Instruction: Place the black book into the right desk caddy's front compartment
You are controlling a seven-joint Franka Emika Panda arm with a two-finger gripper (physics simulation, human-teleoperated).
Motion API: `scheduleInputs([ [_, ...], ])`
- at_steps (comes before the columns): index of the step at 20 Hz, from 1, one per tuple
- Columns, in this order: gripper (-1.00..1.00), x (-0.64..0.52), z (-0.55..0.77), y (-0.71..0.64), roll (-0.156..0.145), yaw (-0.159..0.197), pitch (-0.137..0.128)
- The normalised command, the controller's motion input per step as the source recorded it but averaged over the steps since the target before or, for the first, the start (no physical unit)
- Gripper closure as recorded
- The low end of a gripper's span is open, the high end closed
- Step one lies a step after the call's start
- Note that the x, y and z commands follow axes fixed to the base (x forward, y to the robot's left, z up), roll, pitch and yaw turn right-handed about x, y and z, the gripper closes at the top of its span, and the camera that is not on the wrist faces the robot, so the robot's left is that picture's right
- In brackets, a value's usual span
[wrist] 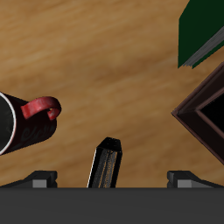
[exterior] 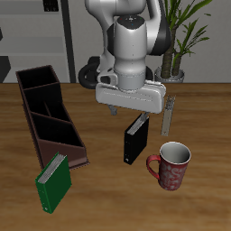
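The black book (exterior: pixel 134 142) stands upright on the wooden table, white page edges showing, between the mug and the right desk caddy (exterior: pixel 76 133). My gripper (exterior: pixel 140 114) hangs just above the book's top, open wide, with a finger on each side and neither touching it. In the wrist view the black book (wrist: pixel 105 164) shows end-on between the two fingertips (wrist: pixel 40 179), with my gripper (wrist: pixel 114 178) open around it. The caddy (wrist: pixel 206 115) is a long dark maroon box with slanted dividers, and nothing is inside it.
A green book (exterior: pixel 53 183) stands at the caddy's near end and also appears in the wrist view (wrist: pixel 205 31). A dark red mug (exterior: pixel 171 165) stands close beside the black book, also seen as the mug (wrist: pixel 23 123). A potted plant (exterior: pixel 177 36) stands at the back.
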Motion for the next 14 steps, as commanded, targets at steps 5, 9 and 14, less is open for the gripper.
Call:
scheduleInputs([
  [5, -1.00, -0.01, -0.22, 0.08, 0.008, -0.021, -0.008],
  [9, -1.00, 0.00, -0.23, 0.01, -0.010, -0.010, 0.019],
  [14, -1.00, 0.02, -0.15, 0.02, 0.010, -0.007, 0.021],
])
